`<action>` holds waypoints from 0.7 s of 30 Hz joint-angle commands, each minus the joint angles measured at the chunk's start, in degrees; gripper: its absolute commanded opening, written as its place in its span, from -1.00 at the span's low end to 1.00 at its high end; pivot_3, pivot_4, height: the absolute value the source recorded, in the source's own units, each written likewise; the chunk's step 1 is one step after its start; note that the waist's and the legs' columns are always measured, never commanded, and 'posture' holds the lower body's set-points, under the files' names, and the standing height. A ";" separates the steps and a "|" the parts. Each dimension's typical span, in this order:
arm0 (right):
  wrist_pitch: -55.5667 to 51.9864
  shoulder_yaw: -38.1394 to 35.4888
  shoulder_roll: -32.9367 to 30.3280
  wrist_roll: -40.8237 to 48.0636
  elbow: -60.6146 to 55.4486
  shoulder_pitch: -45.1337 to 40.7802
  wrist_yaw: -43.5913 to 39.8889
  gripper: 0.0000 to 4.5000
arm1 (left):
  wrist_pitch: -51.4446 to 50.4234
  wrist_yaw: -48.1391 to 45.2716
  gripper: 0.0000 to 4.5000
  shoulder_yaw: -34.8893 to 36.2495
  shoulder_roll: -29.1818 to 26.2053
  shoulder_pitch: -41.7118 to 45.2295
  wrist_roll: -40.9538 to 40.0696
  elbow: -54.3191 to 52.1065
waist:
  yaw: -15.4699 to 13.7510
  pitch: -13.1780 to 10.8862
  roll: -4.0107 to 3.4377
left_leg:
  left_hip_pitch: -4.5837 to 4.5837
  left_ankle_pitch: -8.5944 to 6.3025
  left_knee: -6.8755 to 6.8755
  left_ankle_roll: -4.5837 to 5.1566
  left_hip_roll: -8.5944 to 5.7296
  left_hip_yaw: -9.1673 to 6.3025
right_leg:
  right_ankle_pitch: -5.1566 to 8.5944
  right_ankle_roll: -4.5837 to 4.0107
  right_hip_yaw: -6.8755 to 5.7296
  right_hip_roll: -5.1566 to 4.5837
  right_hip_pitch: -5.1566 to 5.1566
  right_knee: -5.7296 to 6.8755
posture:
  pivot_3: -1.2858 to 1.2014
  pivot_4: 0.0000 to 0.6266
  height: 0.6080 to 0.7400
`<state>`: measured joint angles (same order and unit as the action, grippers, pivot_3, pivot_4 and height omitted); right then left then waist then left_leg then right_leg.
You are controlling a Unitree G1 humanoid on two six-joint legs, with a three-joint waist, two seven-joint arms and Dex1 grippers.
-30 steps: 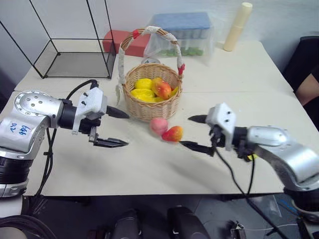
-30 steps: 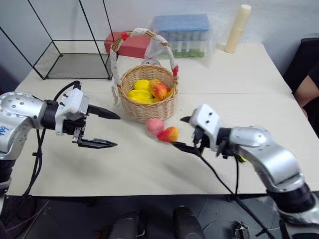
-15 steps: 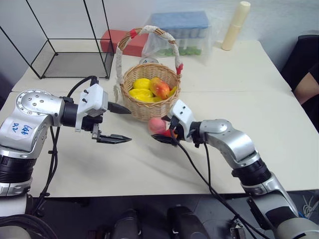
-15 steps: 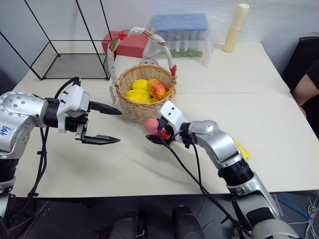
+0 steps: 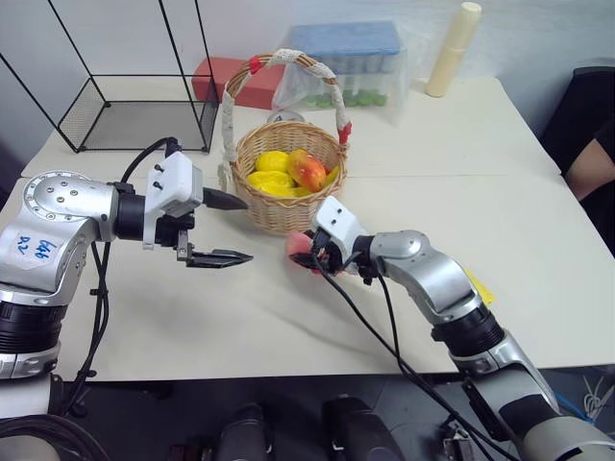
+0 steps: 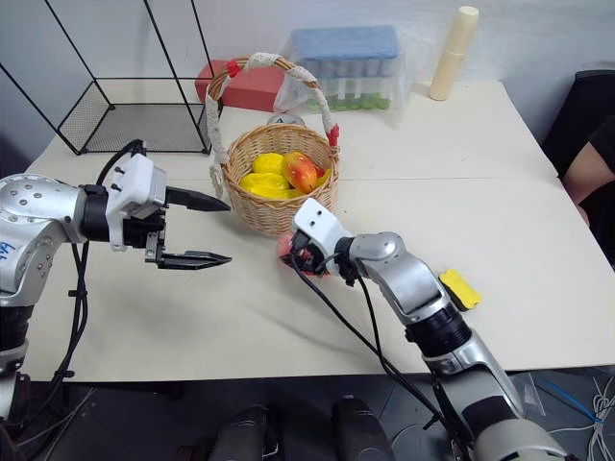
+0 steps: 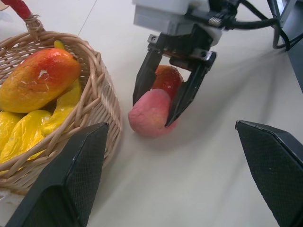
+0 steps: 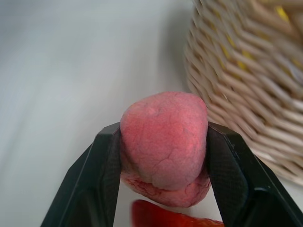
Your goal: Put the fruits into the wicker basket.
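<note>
The tan wicker basket [image 5: 288,197] with its white-wrapped handle stands mid-table. It holds an orange-yellow mango [image 7: 40,78] and yellow fruit. Just in front of the basket a pink peach [image 8: 163,137] lies low on the table, and my right gripper [image 5: 309,252] is shut on it, one black finger on each side. A small red-orange fruit [image 7: 166,80] lies just to the right of the peach, between the fingers' bases. My left gripper [image 5: 240,230] hovers open and empty to the left of the basket, pointing toward it.
A black wire cage [image 5: 135,96] stands at the back left. Behind the basket are a red box [image 5: 216,77], a clear box with a blue lid [image 5: 351,62] and a cream cylinder [image 5: 454,48]. A yellow sponge [image 6: 459,288] lies right of my right arm. A person's arm [image 5: 591,163] is at the right edge.
My right gripper swept left across the table to the peach and closed its fingers on it. The left gripper has stayed in place, open.
</note>
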<state>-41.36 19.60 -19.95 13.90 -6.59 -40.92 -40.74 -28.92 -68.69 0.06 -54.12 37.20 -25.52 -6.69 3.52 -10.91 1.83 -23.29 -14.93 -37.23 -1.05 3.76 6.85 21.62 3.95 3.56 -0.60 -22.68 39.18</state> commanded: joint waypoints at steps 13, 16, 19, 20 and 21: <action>8.87 -6.63 5.86 -1.98 18.77 -23.76 4.46 -0.06 | -8.35 5.15 1.00 12.17 0.51 -1.21 -7.34 3.10 | 1.39 0.02 0.04 | 0.02 0.00 -0.05 -0.03 -0.01 -0.04 | 0.06 -0.11 -0.06 -0.06 -0.13 0.31 | 0.03 -0.52 1.00; 14.66 -4.35 6.00 -5.27 24.66 -23.77 2.38 0.26 | -8.84 5.95 1.00 12.83 0.48 -1.54 -7.80 2.07 | 1.40 0.03 0.06 | -0.02 -0.02 -0.03 -0.05 -0.03 -0.07 | 0.07 -0.13 -0.08 -0.09 -0.14 0.27 | 0.03 -0.52 1.00; 14.00 -5.85 7.06 -3.55 25.06 -23.65 0.36 0.67 | -8.87 6.50 1.00 13.02 0.46 -1.76 -7.88 1.54 | 1.47 0.03 0.06 | -0.08 -0.03 -0.01 -0.04 -0.03 -0.03 | 0.07 -0.12 -0.07 -0.10 -0.14 0.34 | 0.03 -0.52 1.00; 13.69 -6.25 7.10 -3.39 24.53 -23.61 0.11 0.82 | -8.93 6.68 1.00 13.04 0.56 -1.75 -8.03 1.38 | 1.60 0.03 0.05 | -0.08 -0.03 0.00 -0.04 -0.02 -0.04 | 0.07 -0.12 -0.08 -0.09 -0.16 0.35 | 0.03 -0.52 1.00; 13.59 -6.48 7.10 -3.51 24.17 -23.59 -0.01 0.97 | -8.99 6.82 1.00 13.06 0.64 -1.74 -8.14 1.26 | 1.68 0.03 0.05 | -0.08 -0.04 0.01 -0.06 0.00 -0.04 | 0.07 -0.12 -0.07 -0.08 -0.16 0.36 | 0.03 -0.52 1.00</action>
<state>-28.77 14.99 -12.97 9.66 20.26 -63.12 -40.21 -38.06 -62.14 11.11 -53.06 35.30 -32.34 -3.91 5.20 -10.88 1.89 -23.35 -14.97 -37.21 -1.13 3.78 6.81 21.69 3.83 3.48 -0.66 -22.84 39.55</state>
